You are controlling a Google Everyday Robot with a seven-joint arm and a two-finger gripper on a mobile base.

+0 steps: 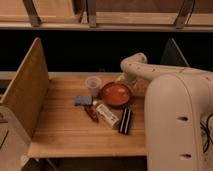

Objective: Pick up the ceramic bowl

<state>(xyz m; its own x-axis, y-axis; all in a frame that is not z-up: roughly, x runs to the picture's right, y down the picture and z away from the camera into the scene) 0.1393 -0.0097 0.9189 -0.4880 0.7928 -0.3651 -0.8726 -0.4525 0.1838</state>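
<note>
The orange-brown ceramic bowl (115,94) sits upright toward the back right of the wooden bench (65,132), just right of 1 small translucent plastic cup (92,85). The white arm (150,71) bends down behind the bowl, and the claw (124,80) hangs at the bowl's far right rim. The claw is open, but I cannot tell whether it touches the bowl. In front lie a blue pad (83,100), a red wrapper (91,113), a white packet (107,115) and a black bar (125,121).
</note>
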